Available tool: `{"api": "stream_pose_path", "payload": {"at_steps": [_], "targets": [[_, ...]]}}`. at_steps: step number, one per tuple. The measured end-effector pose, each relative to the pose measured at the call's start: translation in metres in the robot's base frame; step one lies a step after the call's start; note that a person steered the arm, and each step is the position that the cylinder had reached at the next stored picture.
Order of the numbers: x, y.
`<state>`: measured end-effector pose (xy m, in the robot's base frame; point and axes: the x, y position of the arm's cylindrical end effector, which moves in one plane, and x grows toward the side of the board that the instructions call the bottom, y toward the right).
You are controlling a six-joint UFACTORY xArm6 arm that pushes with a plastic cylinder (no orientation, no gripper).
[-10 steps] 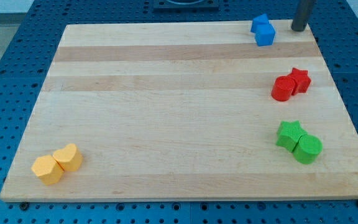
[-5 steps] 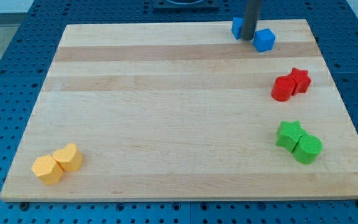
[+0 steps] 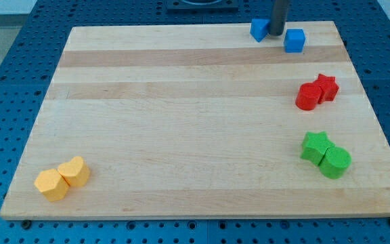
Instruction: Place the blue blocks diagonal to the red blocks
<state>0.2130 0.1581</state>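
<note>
Two blue blocks lie near the board's top edge: a blue cube (image 3: 294,41) and a smaller blue block (image 3: 258,30) to its left, with a gap between them. My tip (image 3: 276,34) stands in that gap, touching or nearly touching the left blue block. Below them, at the view's right, a red cylinder (image 3: 308,96) and a red star (image 3: 326,87) sit pressed together.
A green star (image 3: 315,146) and a green cylinder (image 3: 335,163) sit together at the lower right. Two yellow blocks (image 3: 62,178) lie at the lower left. The wooden board (image 3: 181,115) rests on a blue perforated table.
The tip came from the top right corner to between the blue blocks, splitting the pair: one went left, the cube moved slightly right.
</note>
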Motion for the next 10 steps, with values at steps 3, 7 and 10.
{"api": "stream_pose_path", "payload": {"at_steps": [3,7,10], "targets": [[0.046,-0.128],[-0.021,0.031],[0.067,0.001]]}}
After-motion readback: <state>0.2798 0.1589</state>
